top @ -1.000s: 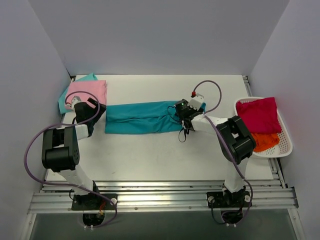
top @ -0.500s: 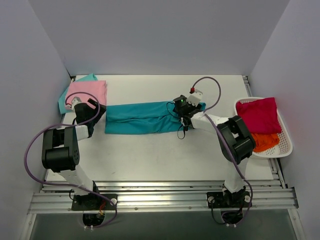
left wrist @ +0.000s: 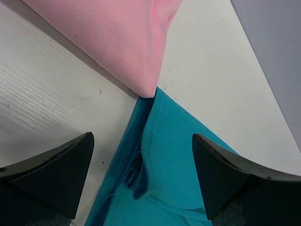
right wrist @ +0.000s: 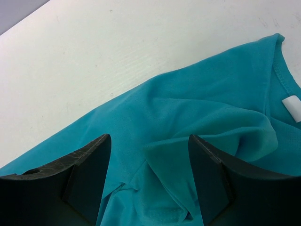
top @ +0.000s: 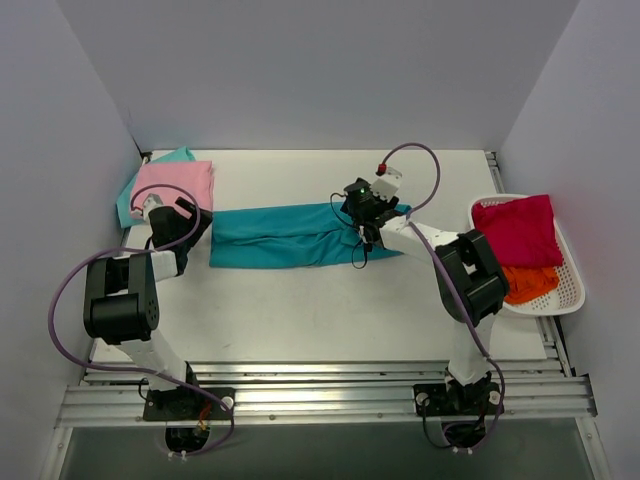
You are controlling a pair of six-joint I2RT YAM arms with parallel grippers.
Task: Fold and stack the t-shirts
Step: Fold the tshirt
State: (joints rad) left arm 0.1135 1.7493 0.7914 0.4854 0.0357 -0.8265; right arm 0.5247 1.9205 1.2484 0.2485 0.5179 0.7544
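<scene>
Left hand point(left wrist: 142, 141): apart, above end of long teal cloth t-shirt point(left wrist: 181, 155), folded pink cloth t-shirt point(left wrist: 108, 37) just ahead; right hand point(right wrist: 149, 139): apart, over its bunched other end

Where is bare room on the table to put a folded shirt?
Bare: the wide near part of the table, between the teal shirt and the near edge; also the far strip between that shirt and the back wall. Crowded: the far-left corner, with the pink shirt and left gripper, and the basket at right.

Teal t-shirt point(top: 285, 235) folded into long strip at centre, pink t-shirt point(top: 178, 183) folded atop mint t-shirt point(top: 178, 154), far left
</scene>
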